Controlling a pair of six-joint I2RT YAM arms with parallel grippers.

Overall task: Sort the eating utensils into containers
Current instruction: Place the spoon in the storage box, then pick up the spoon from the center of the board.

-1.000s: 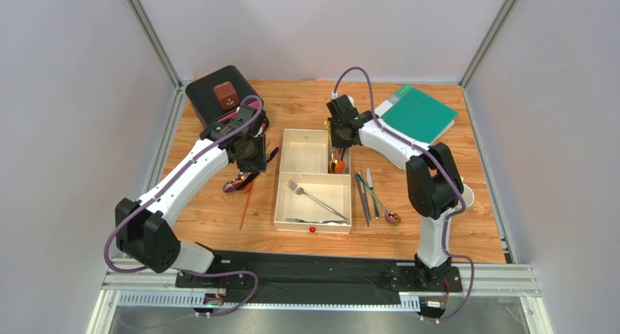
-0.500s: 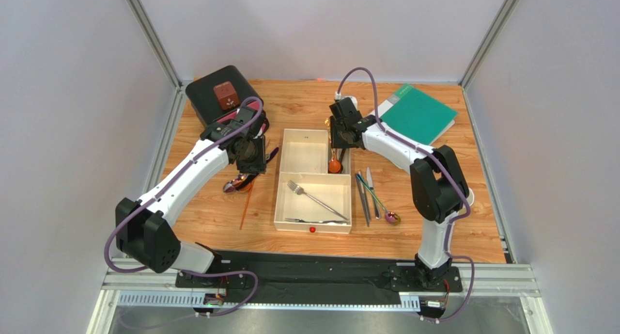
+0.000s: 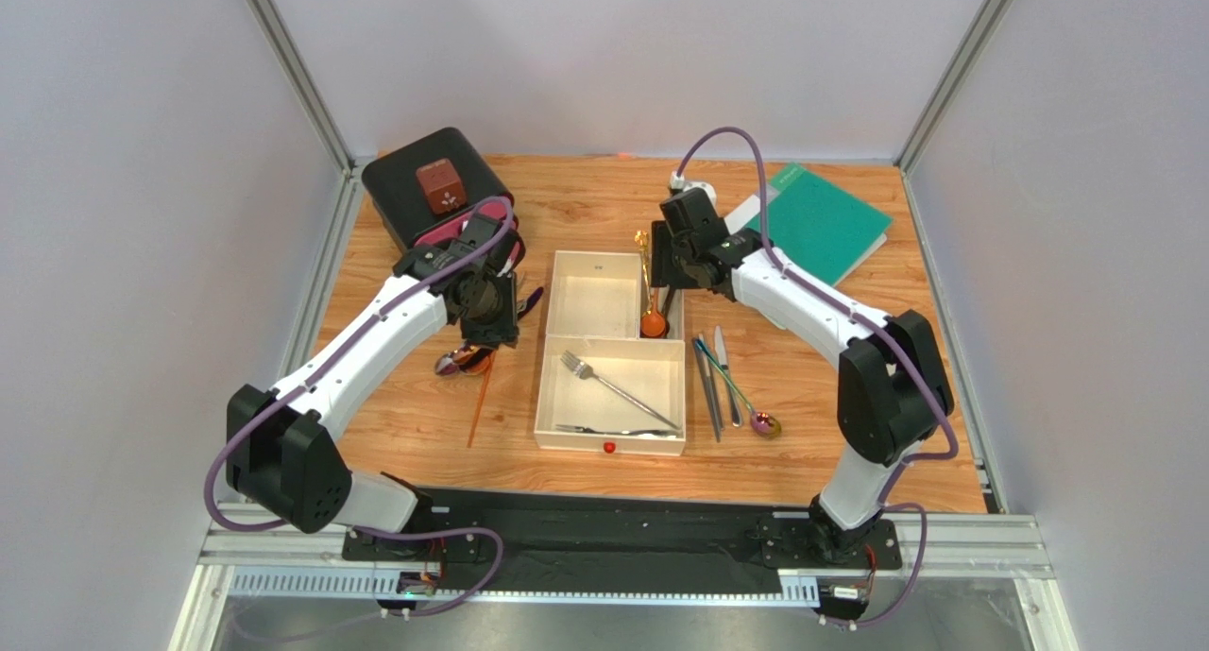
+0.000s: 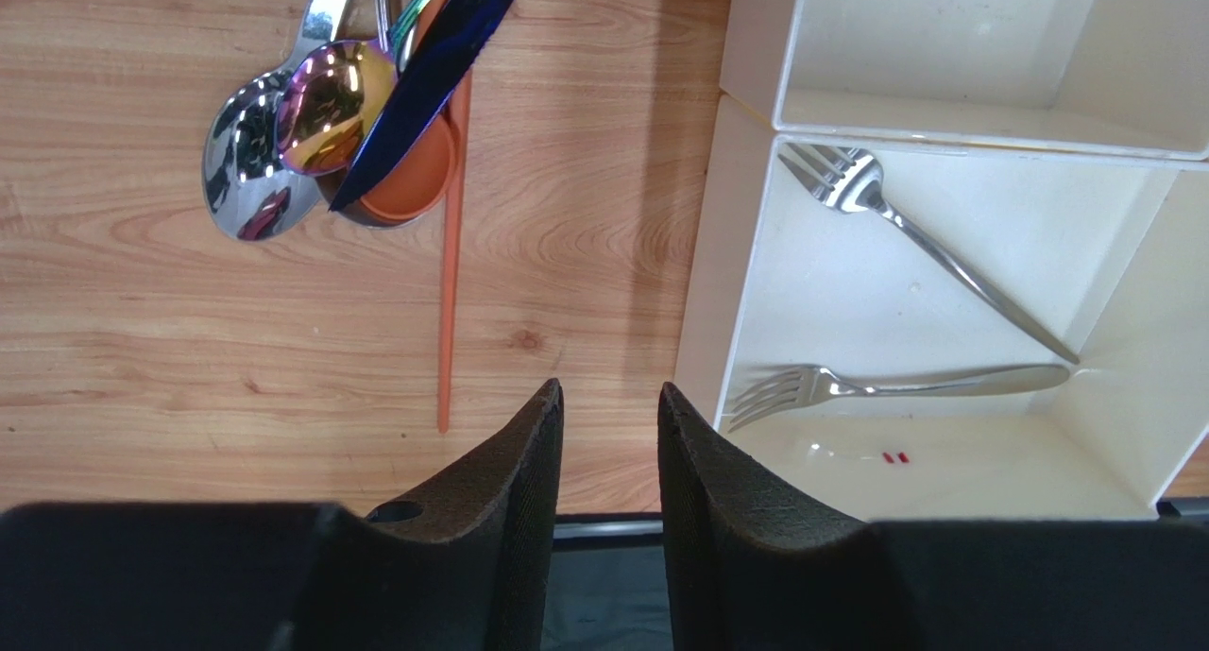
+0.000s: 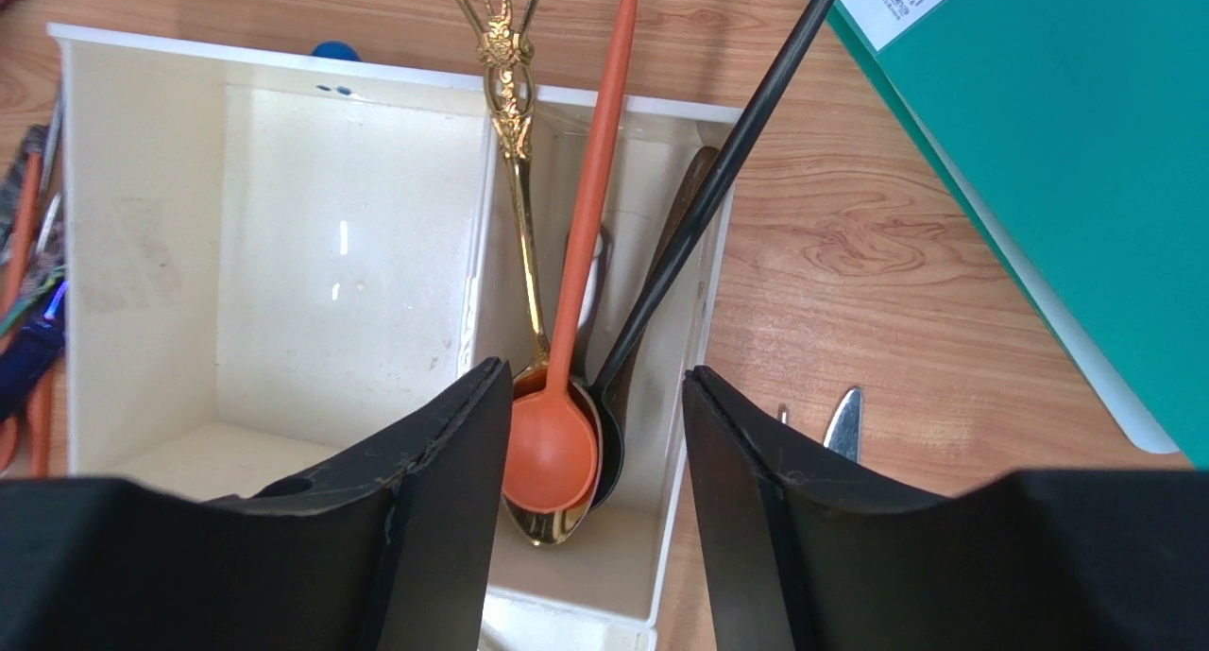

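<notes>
right wrist | orange spoon (image 5: 585, 269) | free, under parted right end effector (image 5: 593, 385)

Spoon handles (image 5: 596, 184) overhang tray rim (image 5: 284, 59) — neighbouring compartment (image 5: 341, 254) free.

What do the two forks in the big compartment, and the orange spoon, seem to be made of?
Forks: probably polished steel; silver colour with bright mirror-like glints.
Orange spoon: likely plastic or silicone; flat even colour, a soft dull sheen and no clear reflections.
</notes>
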